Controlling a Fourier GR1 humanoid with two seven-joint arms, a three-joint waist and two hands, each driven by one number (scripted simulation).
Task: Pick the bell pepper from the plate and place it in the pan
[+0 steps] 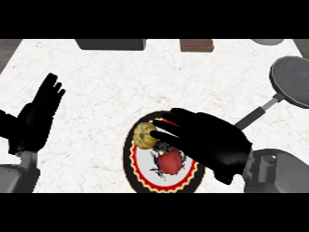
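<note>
Not picked yet: bell pepper (171,162) sits on the plate (138,174). Right hand (207,138) hovers over it, fingers extended, grasping nothing. Left hand (33,118) is held up open, released. Pan (304,84) waits; grasp, lift, transfer all remain.

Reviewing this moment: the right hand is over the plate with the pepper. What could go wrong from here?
1. A yellowish item sits on the plate right beside the red bell pepper; the right hand, spread above both, could knock or catch it instead.
2. The hand hides part of the pepper, so the fingers may land off-centre.
3. The pan lies far off near the counter's right edge; the pepper might slip during the carry.
</note>
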